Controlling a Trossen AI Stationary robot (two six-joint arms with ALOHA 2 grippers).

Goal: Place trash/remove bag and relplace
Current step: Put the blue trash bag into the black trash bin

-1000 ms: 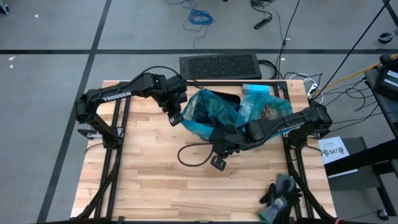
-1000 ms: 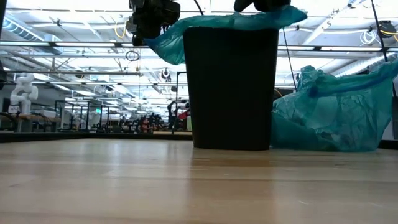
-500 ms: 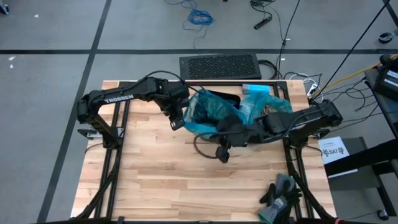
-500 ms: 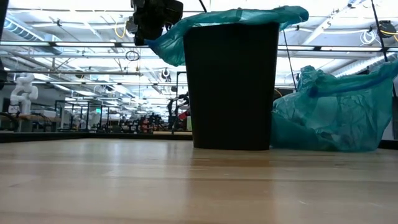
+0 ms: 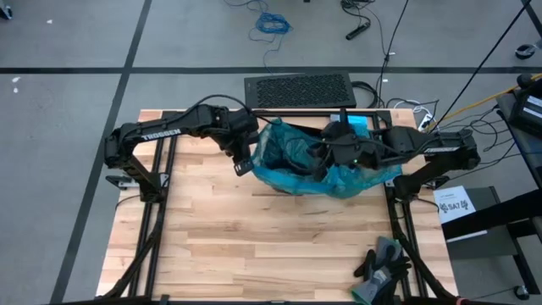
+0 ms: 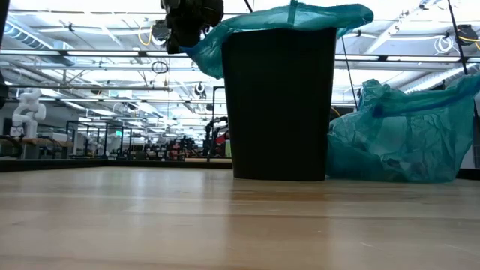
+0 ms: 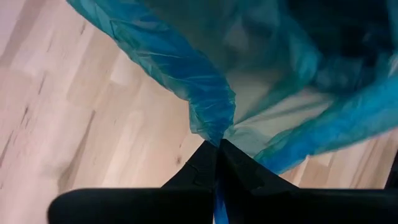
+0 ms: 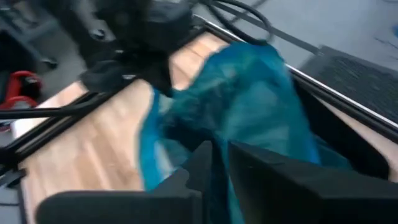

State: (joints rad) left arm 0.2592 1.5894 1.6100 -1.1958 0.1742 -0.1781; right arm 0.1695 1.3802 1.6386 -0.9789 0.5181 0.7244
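Bin (image 6: 279, 105) wears teal bag (image 5: 292, 157); our left fingers (image 7: 208, 168) clamped on its edge, right gripper (image 5: 326, 152) above, fingers' state unclear. Full bag (image 6: 397, 135), gloves (image 5: 381, 263) on surface (image 5: 212, 237).

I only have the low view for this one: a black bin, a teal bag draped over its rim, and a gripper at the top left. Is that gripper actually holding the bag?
Observer: Yes. The left wrist view shows the left gripper shut on a gathered edge of the bag, out beyond the rim of the bin.
Operator: Where is the other arm? I can't see it.
Observer: From above, the right gripper is over the far side of the bin, raised above the rim.
Operator: Anything else on the table?
Observer: Dark gloves lie at the corner of the table on the right arm's side, away from the bin.
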